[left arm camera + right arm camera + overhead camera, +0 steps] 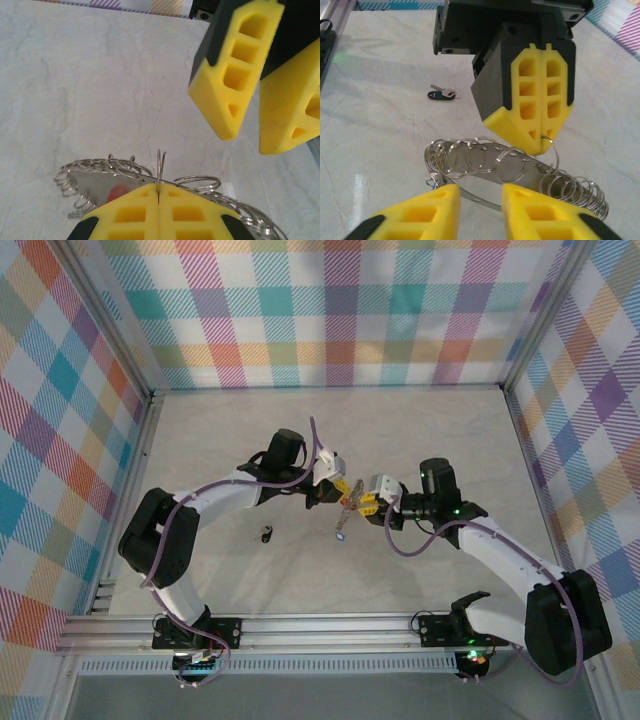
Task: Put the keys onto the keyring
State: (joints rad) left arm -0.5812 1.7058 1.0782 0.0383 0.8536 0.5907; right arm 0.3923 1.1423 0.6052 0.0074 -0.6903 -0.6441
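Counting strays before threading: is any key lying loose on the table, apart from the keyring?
Yes, a black-tagged key lies alone on the table, well clear of the keyring.

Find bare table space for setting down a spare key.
Bare: the far half of the table, up to the back wall. Crowded: the middle, where left gripper and right gripper meet at the keyring, and by the black-tagged key.

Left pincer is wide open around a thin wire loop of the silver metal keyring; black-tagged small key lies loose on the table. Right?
Not quite. The left pincer is shut tight on the thin wire loop of the silver metal keyring, as the right wrist view shows. The black-tagged small key does lie loose on the table.
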